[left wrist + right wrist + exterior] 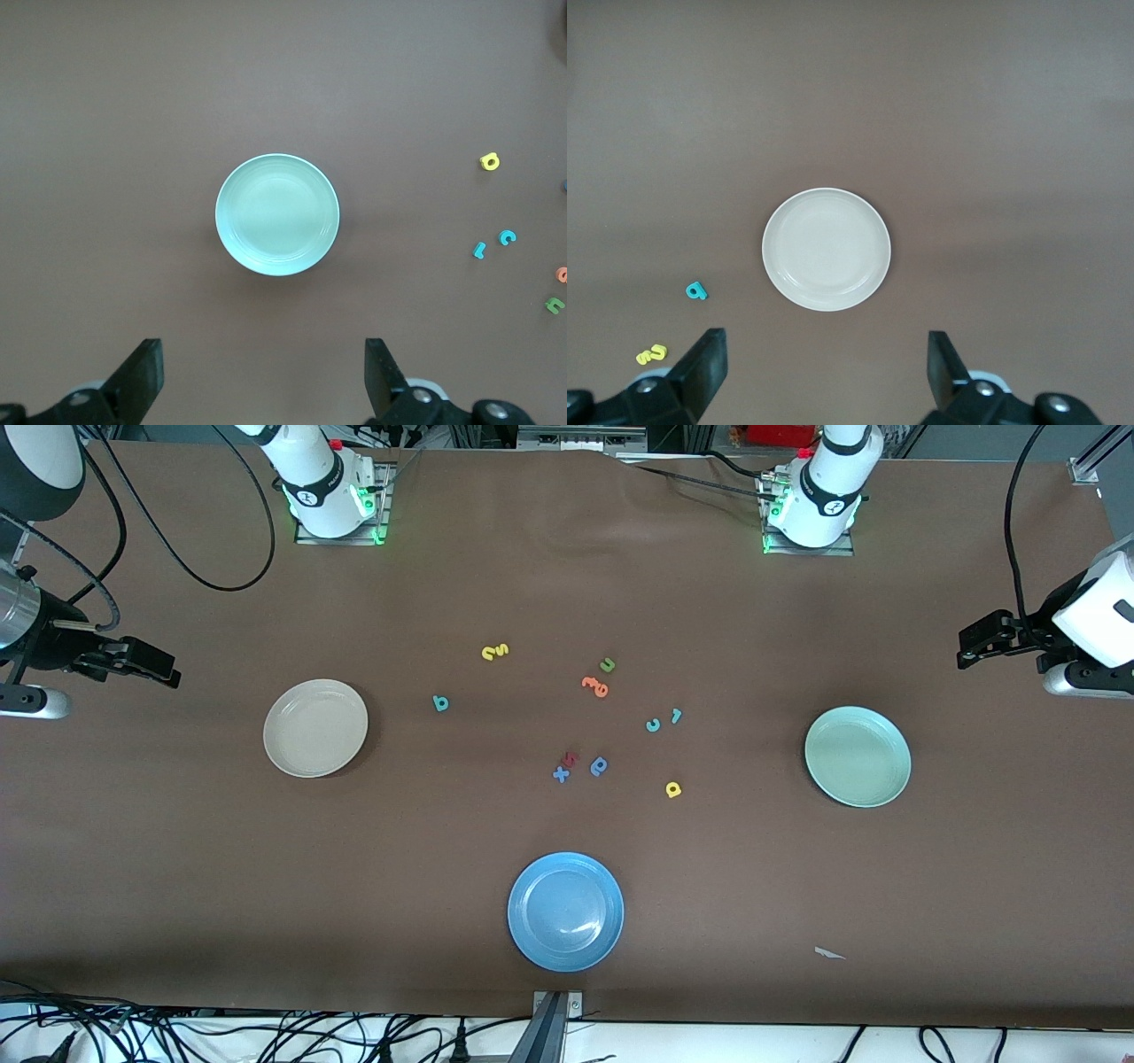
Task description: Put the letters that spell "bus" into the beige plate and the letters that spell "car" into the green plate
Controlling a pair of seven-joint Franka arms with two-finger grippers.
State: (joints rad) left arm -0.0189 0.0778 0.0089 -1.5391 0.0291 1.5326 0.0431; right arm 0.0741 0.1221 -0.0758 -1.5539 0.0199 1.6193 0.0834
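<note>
The beige plate (315,728) (827,249) lies toward the right arm's end and holds nothing. The green plate (858,755) (277,215) lies toward the left arm's end, also bare. In the middle lie the teal b (440,703) (696,290), the yellow u and s (495,652) (652,354) touching each other, the teal c (653,725) (507,237), the thin teal r (676,715) (479,251) and the yellow a (673,789) (490,161). My right gripper (142,661) (824,367) hangs open, high over its table end. My left gripper (982,643) (263,372) hangs open over the other end.
A blue plate (565,911) sits near the front edge. Among the letters lie an olive u (607,664), an orange letter (595,685), a blue a-like letter (600,766), a blue x (561,774) and a dark red piece (571,758). A white scrap (829,953) lies nearer the front camera than the green plate.
</note>
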